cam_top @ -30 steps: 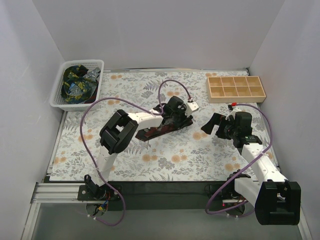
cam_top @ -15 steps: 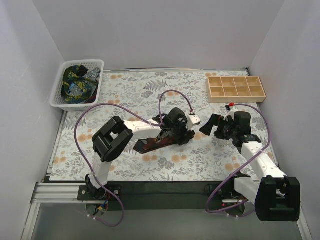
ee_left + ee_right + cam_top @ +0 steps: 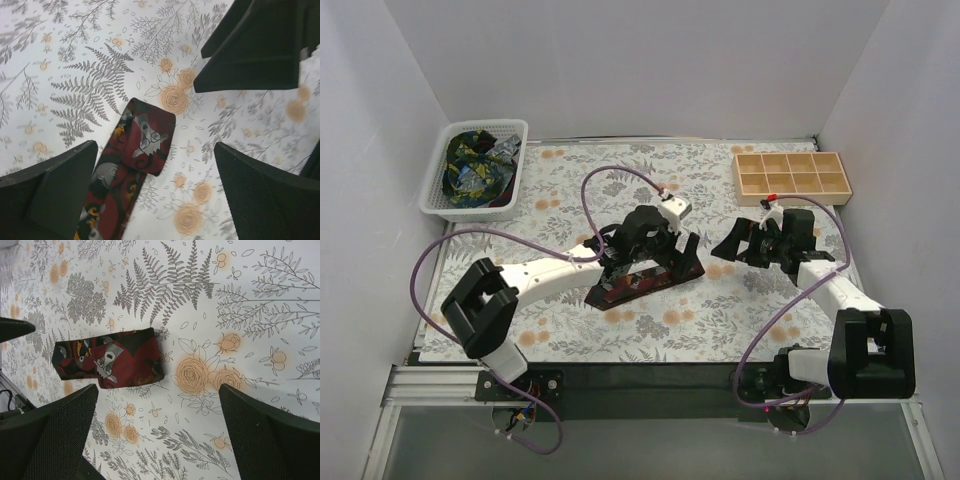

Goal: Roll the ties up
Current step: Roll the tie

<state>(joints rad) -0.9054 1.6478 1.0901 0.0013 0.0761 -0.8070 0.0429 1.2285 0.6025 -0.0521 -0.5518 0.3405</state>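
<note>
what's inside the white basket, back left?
A crumpled heap of dark ties with blue, green and yellow prints lies in the white basket. How many, and what lies underneath, is hidden.

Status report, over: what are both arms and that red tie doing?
Left end effector open, over maroon tie. Right end effector open, empty. Tie flat on mat, unrolled. Nothing blocking.

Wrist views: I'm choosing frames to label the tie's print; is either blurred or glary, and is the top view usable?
Left wrist: maroon tie sharp, light even, no glare. Right wrist: equally sharp, faint shadow beside it. Top external: evenly lit, but the tie is small, dark and partly hidden by the left gripper.
</note>
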